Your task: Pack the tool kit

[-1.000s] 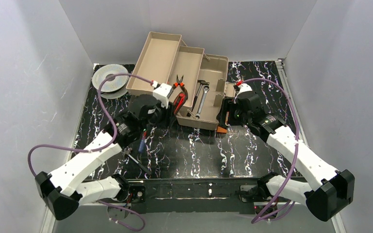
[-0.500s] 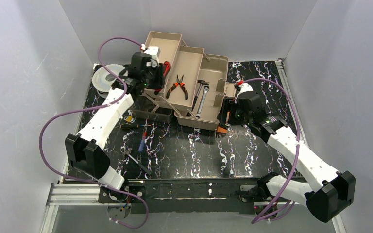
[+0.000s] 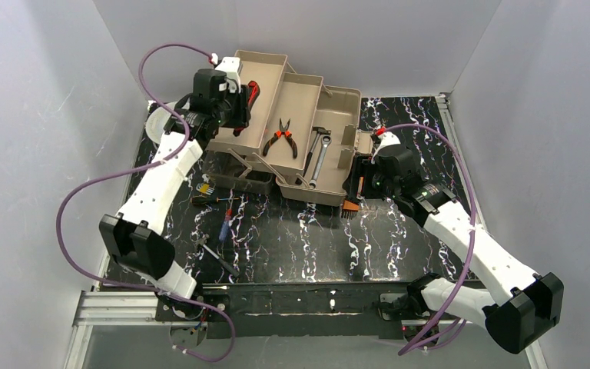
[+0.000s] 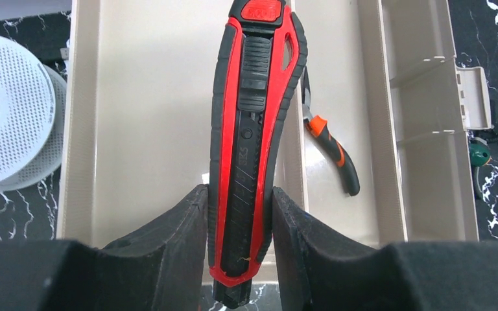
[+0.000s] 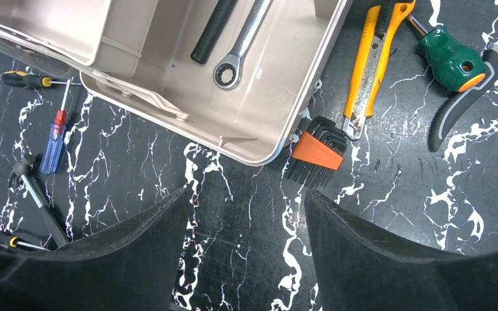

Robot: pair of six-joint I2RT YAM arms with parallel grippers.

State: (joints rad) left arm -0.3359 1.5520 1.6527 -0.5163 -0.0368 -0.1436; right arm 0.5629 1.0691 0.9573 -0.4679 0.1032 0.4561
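The tan toolbox stands open at the back, its cantilever trays fanned out to the left. My left gripper is shut on a red and black utility knife and holds it above the far top tray. Orange pliers lie in the middle tray and also show in the left wrist view. A wrench lies in the box's base. My right gripper is open and empty above the mat, by the box's near right corner.
A round grey spool lies left of the trays. An orange hex-key set, a yellow knife and a green screwdriver lie right of the box. Screwdrivers and small tools lie on the mat at front left.
My left arm has swung from in front of the box up and back-left to the far top tray, carrying the red knife. The right arm has barely moved.
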